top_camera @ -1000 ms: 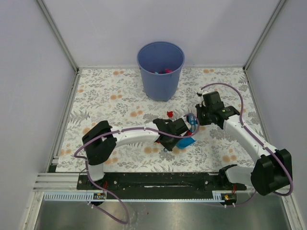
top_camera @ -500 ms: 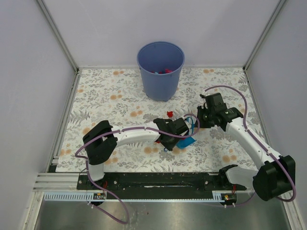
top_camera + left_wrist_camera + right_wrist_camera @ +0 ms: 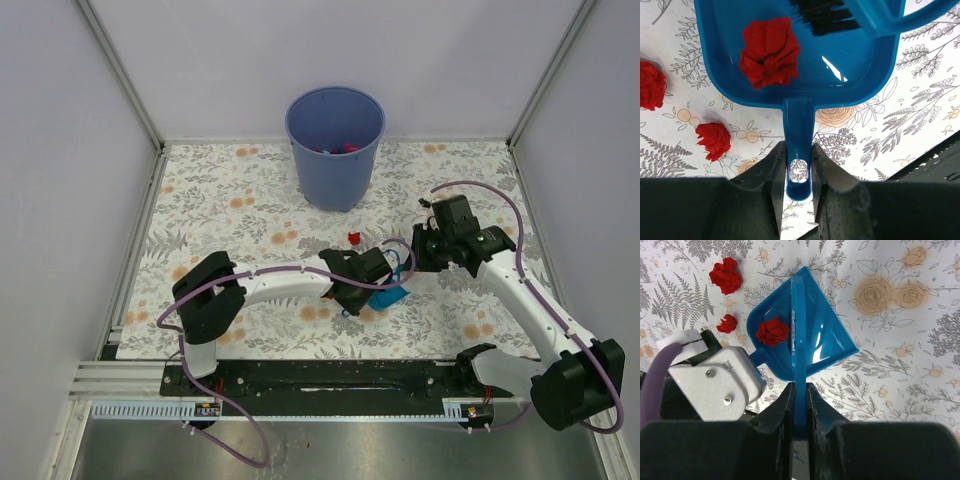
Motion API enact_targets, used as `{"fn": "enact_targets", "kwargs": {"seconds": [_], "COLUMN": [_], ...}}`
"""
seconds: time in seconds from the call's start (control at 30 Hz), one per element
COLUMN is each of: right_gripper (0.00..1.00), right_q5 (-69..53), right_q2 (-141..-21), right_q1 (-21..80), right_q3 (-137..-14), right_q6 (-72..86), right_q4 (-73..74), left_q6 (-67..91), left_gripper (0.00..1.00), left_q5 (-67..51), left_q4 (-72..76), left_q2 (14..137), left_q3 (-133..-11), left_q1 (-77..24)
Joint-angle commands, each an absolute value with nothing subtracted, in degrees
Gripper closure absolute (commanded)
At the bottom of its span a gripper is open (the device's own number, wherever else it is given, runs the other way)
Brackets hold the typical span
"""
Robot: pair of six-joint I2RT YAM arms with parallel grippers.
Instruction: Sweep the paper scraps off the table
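My left gripper (image 3: pixel 798 150) is shut on the handle of a blue dustpan (image 3: pixel 855 75), which lies flat on the table (image 3: pixel 220 200). One crumpled red paper scrap (image 3: pixel 769 52) lies inside the pan. Two more scraps (image 3: pixel 714 140) (image 3: pixel 650 85) lie on the table beside its left rim. My right gripper (image 3: pixel 800 390) is shut on the handle of a blue brush (image 3: pixel 798 340), whose black bristles (image 3: pixel 825 17) are held above the pan. In the top view the pan (image 3: pixel 392 294) sits front centre between the two grippers, with a scrap (image 3: pixel 353 238) just behind them.
A tall blue bin (image 3: pixel 335 145) stands at the back centre with red scraps inside. A black slotted rail (image 3: pixel 320 375) runs along the near edge. Grey walls enclose the left, right and back sides.
The right arm has shifted slightly to the right, still holding the brush at the dustpan. The left arm and dustpan have not moved.
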State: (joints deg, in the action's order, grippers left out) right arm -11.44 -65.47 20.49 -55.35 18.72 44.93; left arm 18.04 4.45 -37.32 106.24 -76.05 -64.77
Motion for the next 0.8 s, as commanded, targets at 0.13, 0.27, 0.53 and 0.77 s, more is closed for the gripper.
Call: {"fn": "enact_targets", "kwargs": {"seconds": [0.13,0.27,0.53,0.77], "right_gripper": [1.00,1.00,1.00,1.00], "right_q5": [-5.45,-3.87,9.82,16.78], "right_q2": [-64.07,-64.34,-61.62,-56.25], "right_q1": [20.30,20.30,20.30,20.30], "right_q3": [-62.57,-64.51,-69.78,-70.66], "right_q6": [17.40,17.58,20.64,25.48], "right_q4": [50.10,51.15,53.97,53.61], "left_q6": [18.54,18.72,18.81,19.25], "left_gripper": [1.00,1.00,1.00,1.00], "left_q5": [4.48,4.48,7.20,8.70], "left_q4": [-34.28,-34.01,-37.44,-42.44], "left_q2": [102.04,101.16,97.92,94.13], "left_q3": [-73.57,-72.95,-74.44,-78.39], "left_q1": [-64.42,-64.42,-64.42,-64.42]}}
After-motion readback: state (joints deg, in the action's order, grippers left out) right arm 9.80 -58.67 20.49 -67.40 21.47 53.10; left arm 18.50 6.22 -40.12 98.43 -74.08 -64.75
